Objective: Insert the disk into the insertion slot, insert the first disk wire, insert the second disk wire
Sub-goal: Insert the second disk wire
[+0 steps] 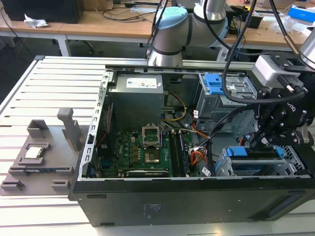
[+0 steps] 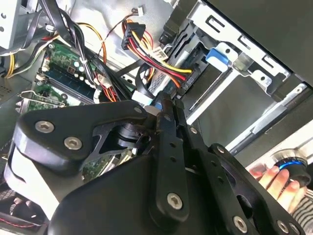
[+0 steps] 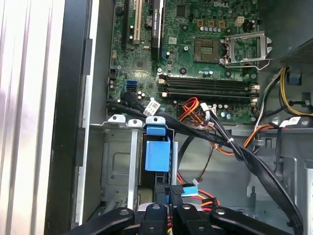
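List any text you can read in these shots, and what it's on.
Little reads clearly beyond part of the Robotiq logo on the black gripper.
Power supply label: print too small to read.
White cable tag: print blurred.
Motherboard: markings too small to read.

An open black computer case point(image 1: 147, 206) lies on its side on a white slatted table point(image 1: 29, 98). Inside it sits a green motherboard point(image 1: 142, 152) with its processor socket point(image 1: 151, 135) unlatched, and a grey power supply point(image 1: 135, 96) next to the board. A taller grey cage point(image 1: 231, 93) carries a blue latch point(image 1: 214, 83). At the exterior view's left, beside the case, rests a grey fixture tray point(image 1: 54, 172) (a small square silver part point(image 1: 34, 151) on it). In the second wrist view a person's fingers point(image 2: 274, 178) rest near a blue-ringed knob point(image 2: 291, 164) — touching or not, unclear.
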Controlling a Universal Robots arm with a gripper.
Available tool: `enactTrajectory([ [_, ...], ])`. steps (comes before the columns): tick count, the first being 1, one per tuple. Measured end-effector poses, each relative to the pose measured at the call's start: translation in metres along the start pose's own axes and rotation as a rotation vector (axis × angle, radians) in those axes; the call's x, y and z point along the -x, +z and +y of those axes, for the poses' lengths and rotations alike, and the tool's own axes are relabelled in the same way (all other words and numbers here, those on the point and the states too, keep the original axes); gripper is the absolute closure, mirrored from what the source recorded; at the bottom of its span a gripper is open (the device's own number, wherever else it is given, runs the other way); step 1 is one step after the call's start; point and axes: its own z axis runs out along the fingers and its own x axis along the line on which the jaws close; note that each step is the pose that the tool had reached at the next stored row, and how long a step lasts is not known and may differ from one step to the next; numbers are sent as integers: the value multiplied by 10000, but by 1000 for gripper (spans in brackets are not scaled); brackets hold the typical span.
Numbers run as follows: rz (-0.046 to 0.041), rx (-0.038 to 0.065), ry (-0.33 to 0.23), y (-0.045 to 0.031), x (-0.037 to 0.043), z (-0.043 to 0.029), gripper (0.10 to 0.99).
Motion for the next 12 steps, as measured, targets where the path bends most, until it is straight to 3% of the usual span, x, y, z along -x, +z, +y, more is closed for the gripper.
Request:
enactTrajectory([
  [4, -33, -1, -5, -1, -12, -4, 937],
  [8, -34, 18, -3, -10, -19, -99, 937],
  [12, -33, 16, -3, 8, -28, -102, 937],
])
